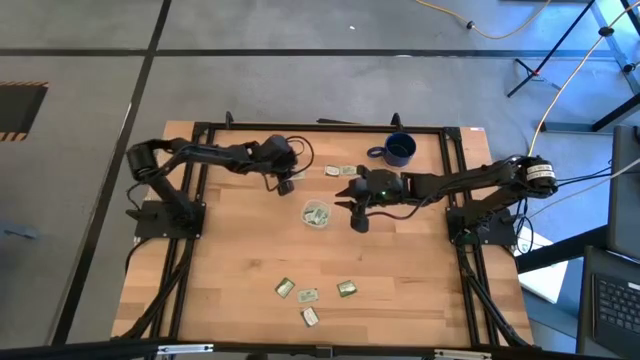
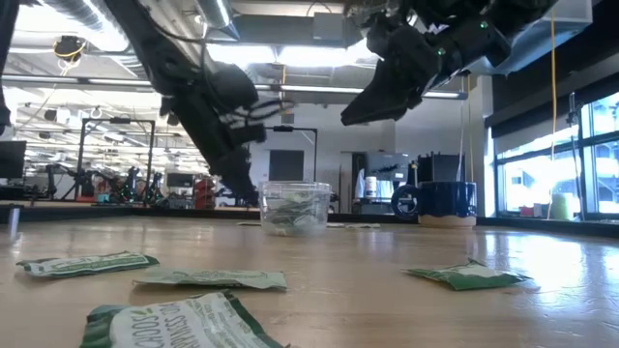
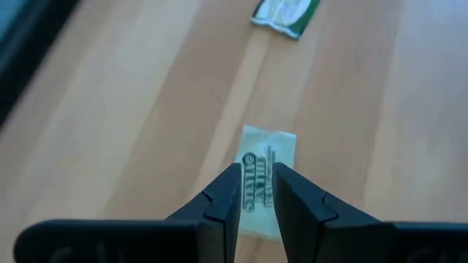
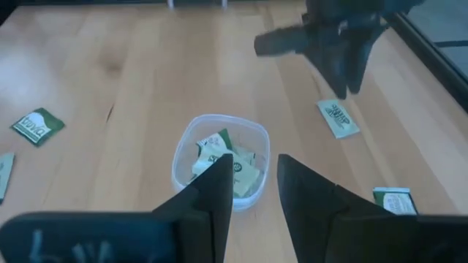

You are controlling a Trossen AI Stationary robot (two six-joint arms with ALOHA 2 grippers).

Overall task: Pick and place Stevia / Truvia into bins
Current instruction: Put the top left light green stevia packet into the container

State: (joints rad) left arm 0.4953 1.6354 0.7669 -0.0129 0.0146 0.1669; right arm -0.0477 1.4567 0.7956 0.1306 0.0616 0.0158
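Front sachet point(image 2: 184, 324) cut off, left gripper point(image 3: 256, 191) straddling a sachet point(image 3: 263, 183), right gripper point(image 4: 254, 179) spread above cup point(image 4: 219, 158).

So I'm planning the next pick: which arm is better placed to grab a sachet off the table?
Left, likely. Its claw is low, open, straddling a sachet. The right claw hovers open above the clear cup.

Dark jointed arms, black cables
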